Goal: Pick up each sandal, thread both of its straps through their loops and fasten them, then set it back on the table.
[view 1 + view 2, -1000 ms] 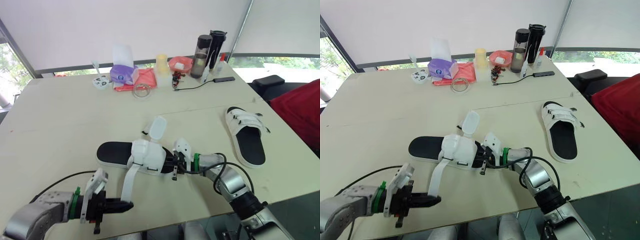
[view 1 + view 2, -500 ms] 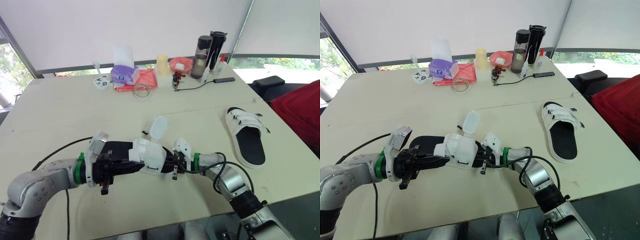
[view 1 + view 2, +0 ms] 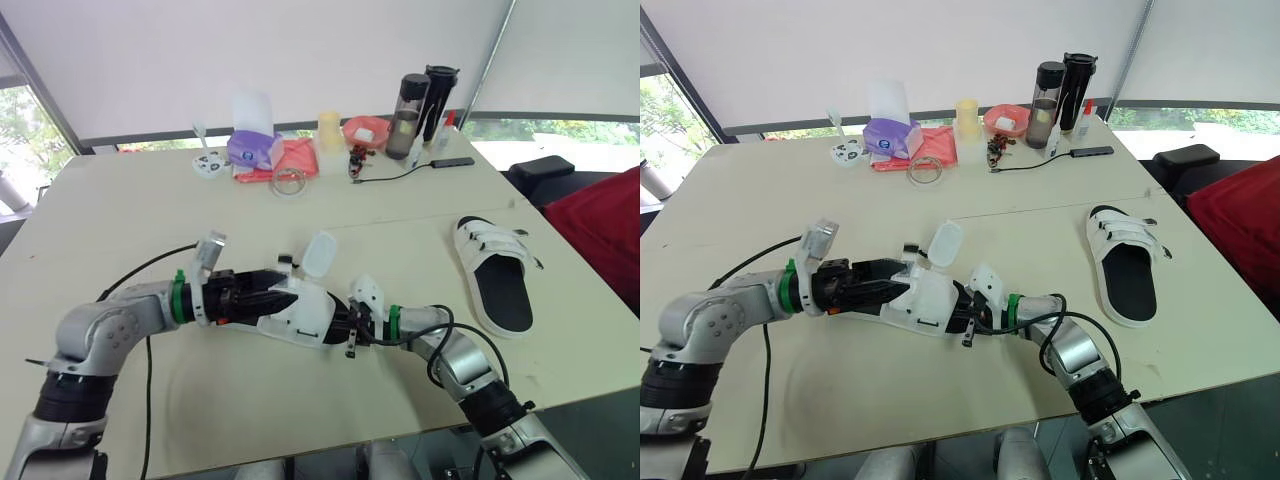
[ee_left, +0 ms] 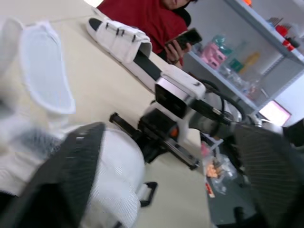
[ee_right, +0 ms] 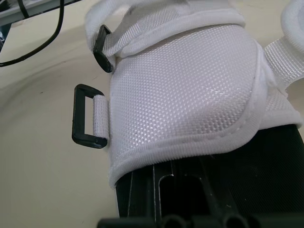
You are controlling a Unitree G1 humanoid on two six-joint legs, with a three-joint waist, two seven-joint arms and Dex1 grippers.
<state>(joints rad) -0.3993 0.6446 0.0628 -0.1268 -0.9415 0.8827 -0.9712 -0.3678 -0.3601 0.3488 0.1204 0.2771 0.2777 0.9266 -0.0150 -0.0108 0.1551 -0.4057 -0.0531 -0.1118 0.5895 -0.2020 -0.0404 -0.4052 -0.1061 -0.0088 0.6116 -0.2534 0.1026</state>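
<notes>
The left jaws stand apart, in the air above the near sandal (image 3: 300,315), reaching in from its heel end. They do not press on it. That reach puts them over the straps, which reads as the working hand's place: it is the one free to fold and feed.

The right jaws meet the same sandal from the opposite end and look clamped on the edge of its black sole, low under the upper. I judge this to be a bracing hold, which keeps the shoe from sliding or twisting while the other arm works the straps. It also leaves the black plastic loop (image 5: 88,116) hanging clear at the side of the upper, with a second loop (image 5: 102,47) further along.

One strap flap (image 3: 318,253) stands up from the far side of the sandal, unthreaded, but the other is already through its loop and folded back. The sandal sits low near the front middle of the counter (image 3: 150,200). Whether it rests on it or is held just off, I cannot tell.

The other sandal (image 3: 490,240) lies flat, well apart toward the robot's right, out of the way until its turn. Bottles (image 3: 425,100) and a tissue box (image 3: 250,150) stay at the far edge, clear of both arms.
</notes>
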